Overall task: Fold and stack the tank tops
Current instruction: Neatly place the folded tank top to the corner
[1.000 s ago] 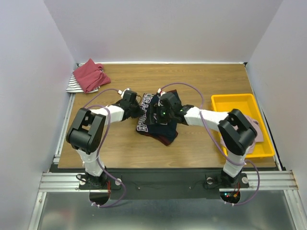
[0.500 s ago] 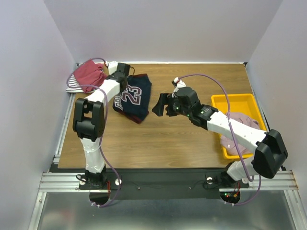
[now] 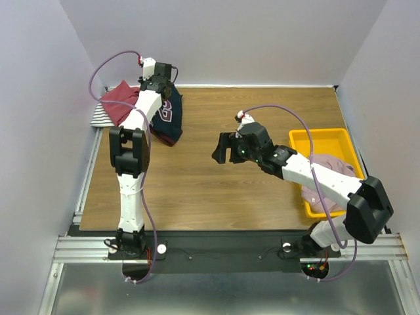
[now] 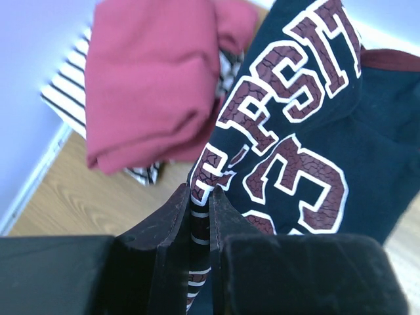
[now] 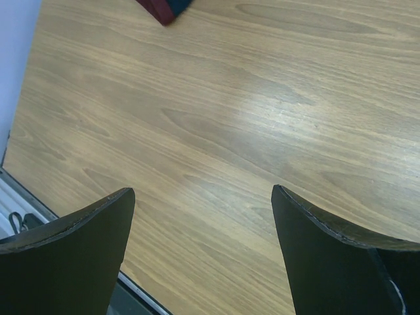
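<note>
While the left gripper (image 4: 199, 197) pinches the navy tank top (image 4: 315, 164) beside the red tank top (image 4: 151, 85), the right gripper (image 5: 203, 203) hangs wide-jawed above the table (image 5: 262, 98).

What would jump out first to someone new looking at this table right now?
The left tool, reaching into the back-left corner, pinches the navy tank top beside the red top. The right tool hangs open over the bare table, with a pale pink top in the yellow tray at right.
</note>
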